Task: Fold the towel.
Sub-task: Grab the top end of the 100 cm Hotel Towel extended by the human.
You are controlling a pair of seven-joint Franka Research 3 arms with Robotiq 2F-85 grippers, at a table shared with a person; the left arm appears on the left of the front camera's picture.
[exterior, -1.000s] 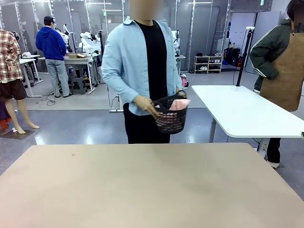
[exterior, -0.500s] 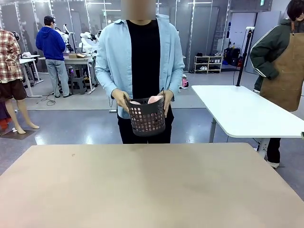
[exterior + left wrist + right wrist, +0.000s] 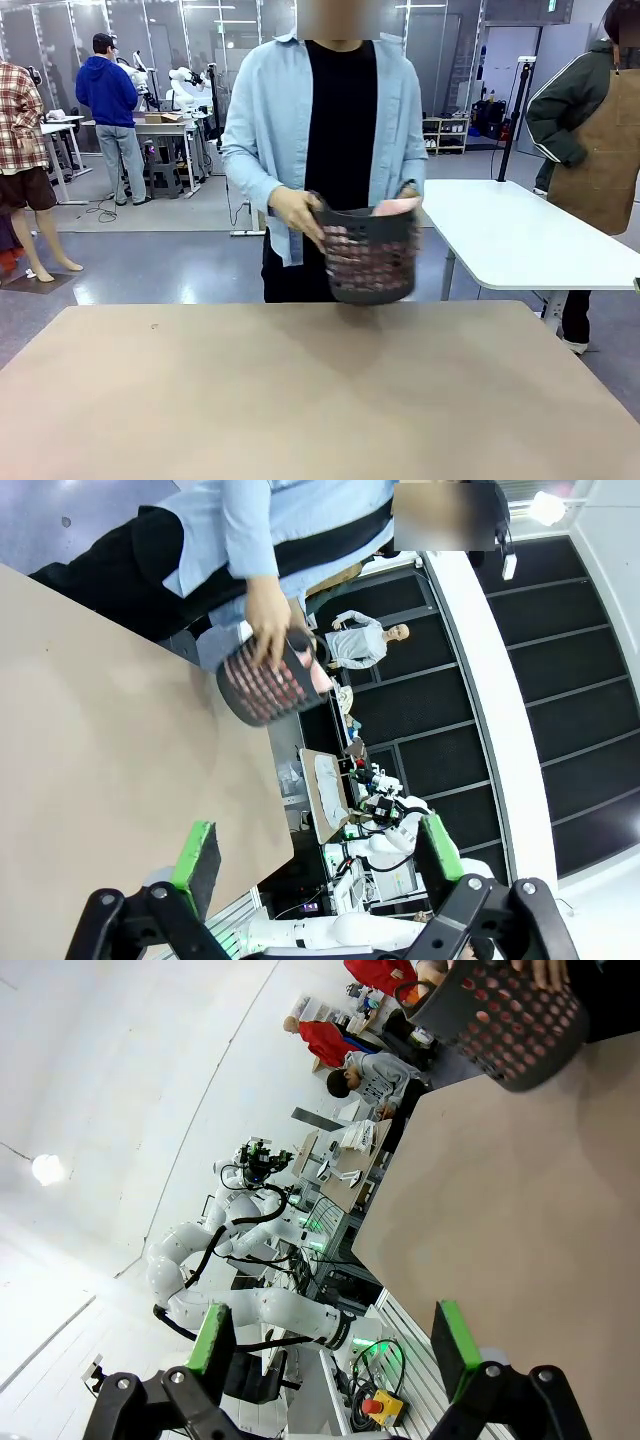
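The pale salmon-pink terry towel point(image 3: 396, 208) is seen bunched inside a black perforated plastic basket point(image 3: 368, 262). The basket is held in a person's hands point(image 3: 296, 212) at the far edge of the beige worktop point(image 3: 320, 400). The left gripper point(image 3: 317, 848) and right gripper point(image 3: 333, 1348) are spread wide, with nothing between the pads. The towel is judged soft, light and limp. Once laid flat, it would best be pinched at two corners of one edge.

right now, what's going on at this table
A person on the far side holds a dark perforated basket at the far edge of the table, with the pink towel bunched inside. The towel is not yet on the table. The left gripper and the right gripper stand open, holding nothing.
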